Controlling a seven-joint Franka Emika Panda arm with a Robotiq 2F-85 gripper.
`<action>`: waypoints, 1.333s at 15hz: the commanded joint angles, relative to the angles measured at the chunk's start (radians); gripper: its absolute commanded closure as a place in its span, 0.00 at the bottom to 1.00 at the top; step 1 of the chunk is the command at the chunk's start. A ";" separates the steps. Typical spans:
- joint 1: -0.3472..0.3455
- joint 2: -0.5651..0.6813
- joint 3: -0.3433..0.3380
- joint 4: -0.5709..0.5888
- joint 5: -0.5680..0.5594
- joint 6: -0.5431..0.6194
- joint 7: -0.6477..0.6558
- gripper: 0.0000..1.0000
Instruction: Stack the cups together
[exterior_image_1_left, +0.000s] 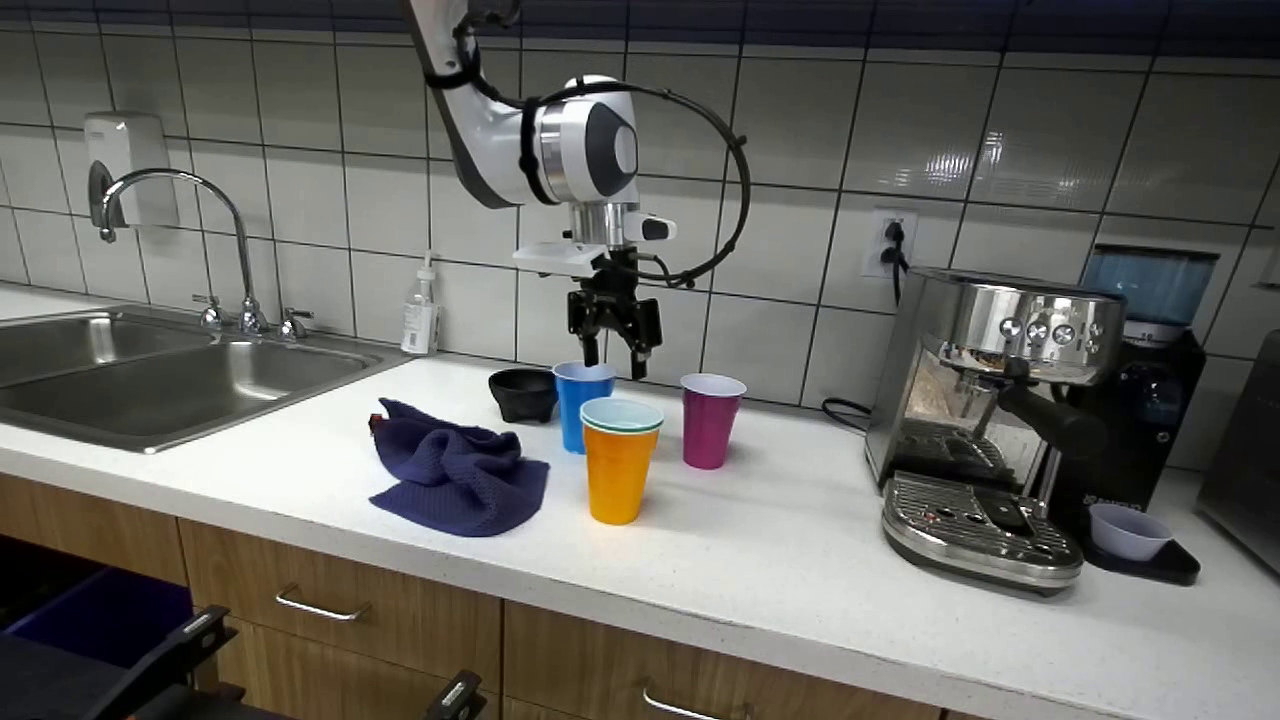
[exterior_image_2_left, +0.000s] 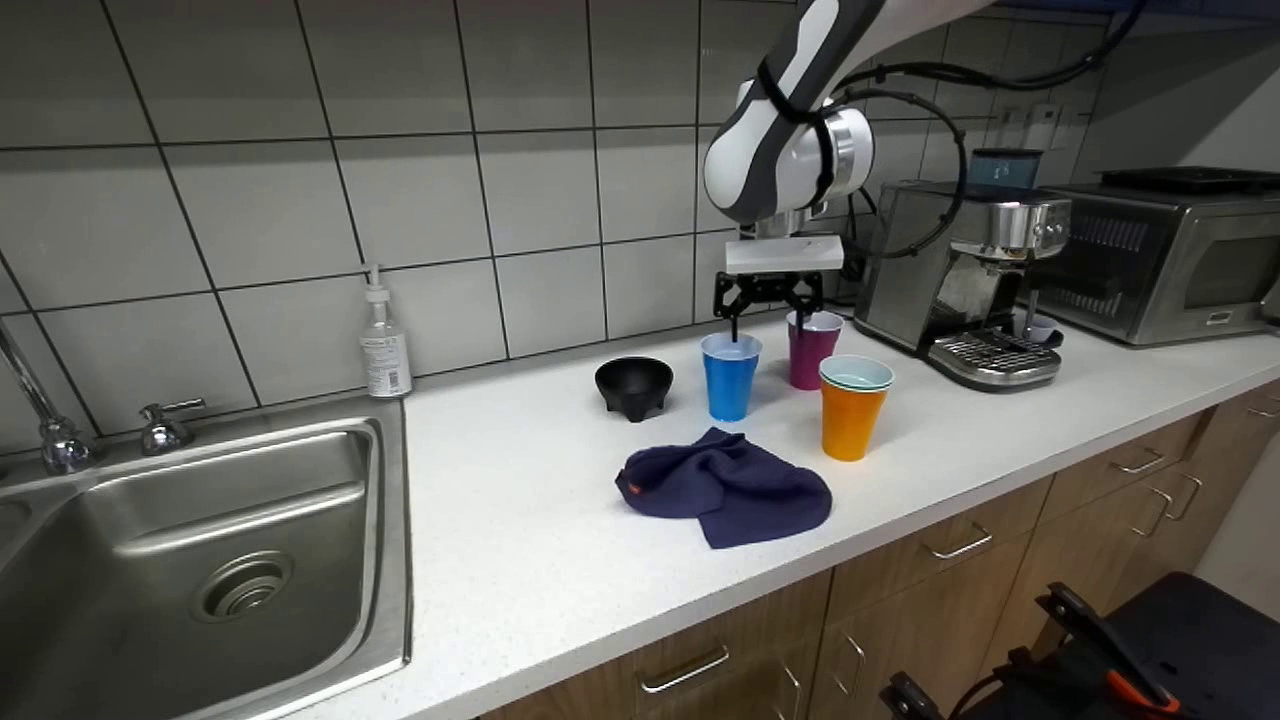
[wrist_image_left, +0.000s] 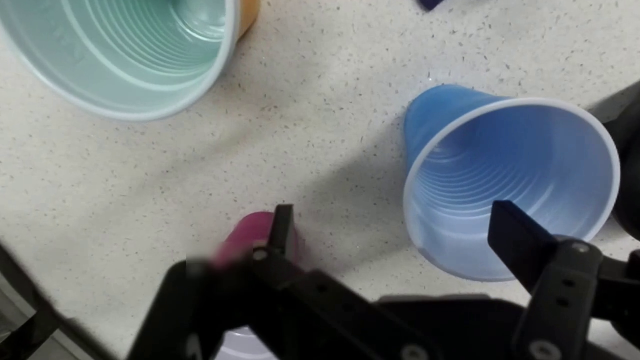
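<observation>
Claw (exterior_image_1_left: 614, 366) is released, its fingers (wrist_image_left: 520, 245) spread wide over the bench (exterior_image_1_left: 760, 540). Take the orange cup (exterior_image_1_left: 618, 475) as the dial's centre in an exterior view: the blue cup (exterior_image_1_left: 570, 405) stands at eleven o'clock and the magenta cup (exterior_image_1_left: 710, 428) at two, both upright and apart. The green cup (exterior_image_1_left: 620, 413) sits nested inside the orange cup, its rim and inside showing. On the same dial, a black bowl (exterior_image_1_left: 523, 398) sits at ten, just beside the blue cup; a crumpled navy cloth (exterior_image_1_left: 458, 475) lies at nine; a coffee machine (exterior_image_1_left: 975, 400) stands well apart at three. Farther out come a bottle (exterior_image_1_left: 421, 315) at ten and the sink (exterior_image_1_left: 200, 385) between nine and ten. The wrist view, read from its middle, puts the green cup at ten, the blue cup at three and the magenta cup between seven and eight. One finger there overlaps the blue cup's mouth, though whether its tip dips below the rim I cannot tell; the opposite finger crosses in front of the magenta cup.
</observation>
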 joint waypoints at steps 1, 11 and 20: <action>0.018 0.048 -0.013 0.076 0.027 -0.062 -0.012 0.00; 0.020 0.092 -0.017 0.121 0.034 -0.109 -0.014 0.51; 0.017 0.075 -0.022 0.106 0.040 -0.122 -0.016 1.00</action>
